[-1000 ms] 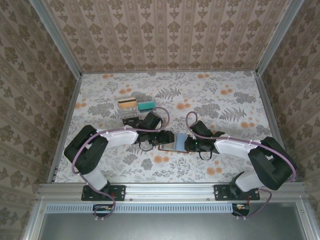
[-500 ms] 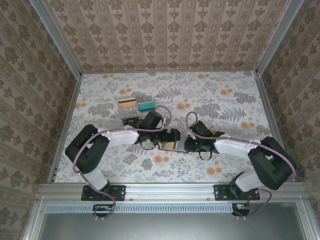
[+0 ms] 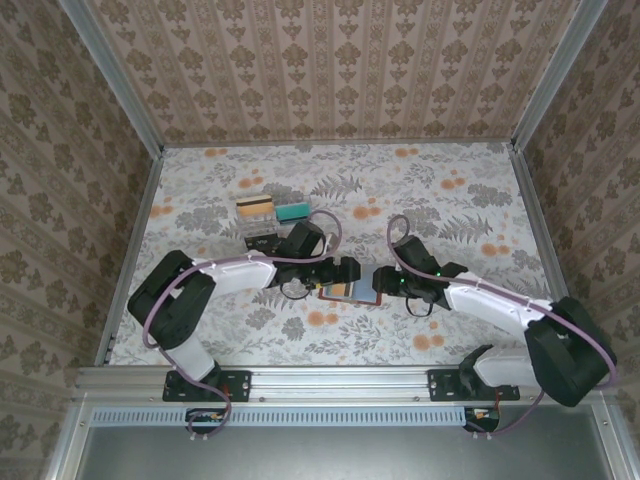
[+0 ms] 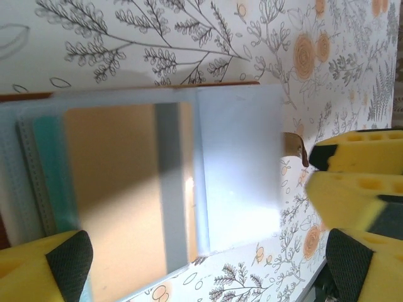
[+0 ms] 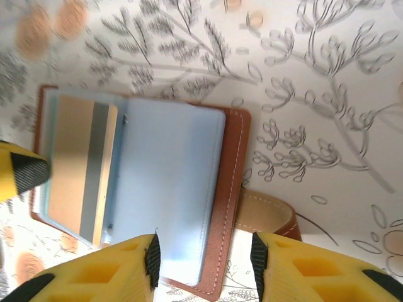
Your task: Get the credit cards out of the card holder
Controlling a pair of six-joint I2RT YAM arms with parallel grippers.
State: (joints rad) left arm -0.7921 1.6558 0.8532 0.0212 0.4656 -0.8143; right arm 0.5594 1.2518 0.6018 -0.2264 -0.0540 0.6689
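The brown leather card holder lies open on the floral table between the two arms, its blue-grey lining facing up. A tan card with a grey stripe sits in its left half and fills much of the left wrist view. My left gripper hovers open at the holder's left side, with its fingers spread wide. My right gripper is open too, its pads on either side of the holder's brown right edge without pressing it.
Three loose cards lie at the back left: a tan one, a teal one and a dark one. The holder's leather strap sticks out on its right. Metal rails line the table's near edge.
The right gripper has risen a little, still at the holder's right edge. The holder now lies flat and open. The left gripper edged a little right.
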